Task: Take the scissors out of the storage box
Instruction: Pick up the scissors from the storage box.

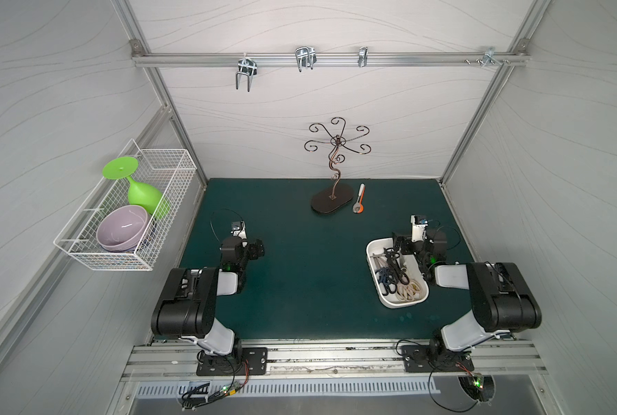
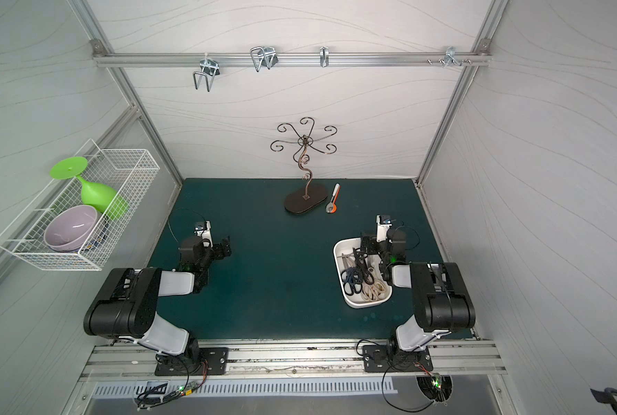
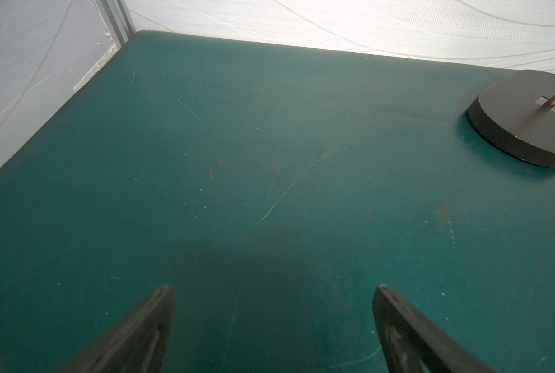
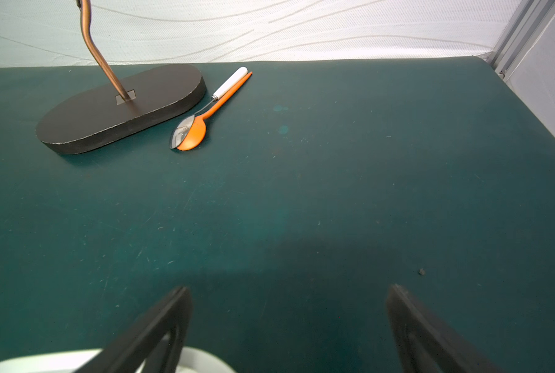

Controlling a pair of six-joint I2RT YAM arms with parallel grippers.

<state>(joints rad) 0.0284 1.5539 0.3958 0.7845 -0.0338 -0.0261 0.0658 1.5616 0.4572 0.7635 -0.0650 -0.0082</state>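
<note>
Our right pincer stands apart and empty, and our left pincer the same. The scissors lie tangled in the box, just under and behind the right pincer. We fear one pull may lift several hooked pairs, or drag the light box.

The storage box largely outside the right wrist view, scissors an uncountable tangle.

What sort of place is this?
Probably a robot test booth: left arm and right arm bolted to a rail, white walls in an aluminium frame, a storage box of scissors as props.
</note>
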